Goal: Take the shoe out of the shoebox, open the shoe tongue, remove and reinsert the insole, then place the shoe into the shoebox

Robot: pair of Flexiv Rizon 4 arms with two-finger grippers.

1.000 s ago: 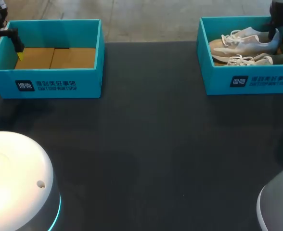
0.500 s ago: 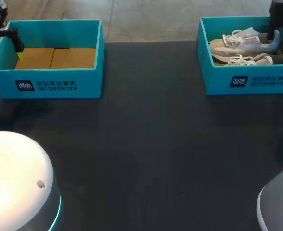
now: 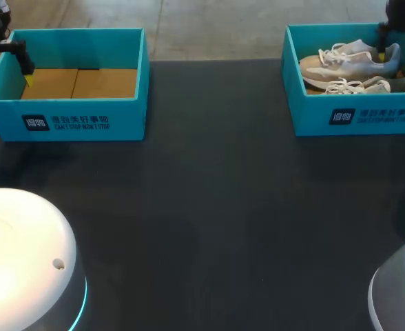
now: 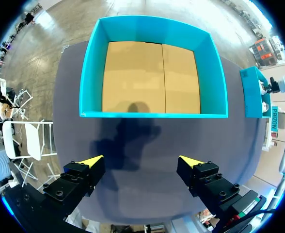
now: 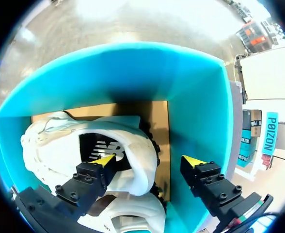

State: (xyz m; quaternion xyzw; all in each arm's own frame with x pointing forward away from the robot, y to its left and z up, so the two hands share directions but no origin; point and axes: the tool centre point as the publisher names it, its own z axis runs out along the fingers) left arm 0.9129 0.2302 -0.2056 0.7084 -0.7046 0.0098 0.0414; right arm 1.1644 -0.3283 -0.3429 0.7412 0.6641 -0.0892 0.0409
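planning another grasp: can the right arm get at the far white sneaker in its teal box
Probably yes: the right gripper hangs over the open teal cardboard shoebox, its open fingers straddling the white lace-up sneaker at the heel, nothing covering it.

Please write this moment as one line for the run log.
step: place shoe into shoebox, just released | right gripper: open over shoe heel in right shoebox | left gripper: open, empty shoebox ahead
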